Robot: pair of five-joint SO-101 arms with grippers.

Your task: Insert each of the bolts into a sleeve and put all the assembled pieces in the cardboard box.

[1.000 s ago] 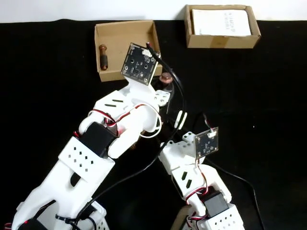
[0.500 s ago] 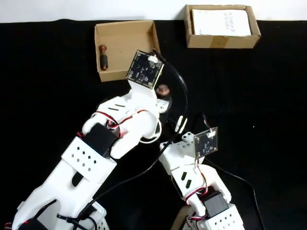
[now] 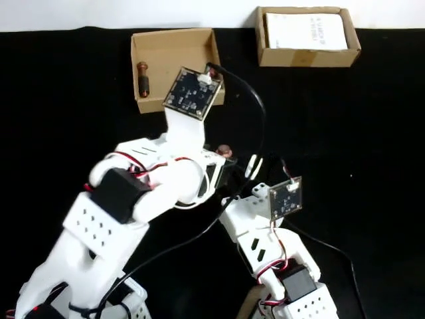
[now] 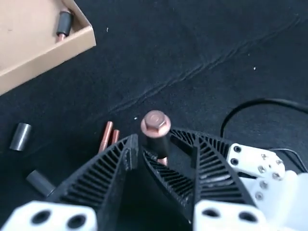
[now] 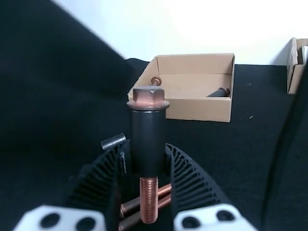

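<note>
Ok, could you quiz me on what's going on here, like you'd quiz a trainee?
1. True or false: the cardboard box is empty.
2. What does the right hand hold? A: a bare bolt. B: a bolt in a sleeve. C: nothing.
3. Fill in: in the left wrist view, ___ empty sleeves lie on the black table.

Key: 1 false, two assembled pieces lie inside. 2 B. 3 two; the second is here.
</note>
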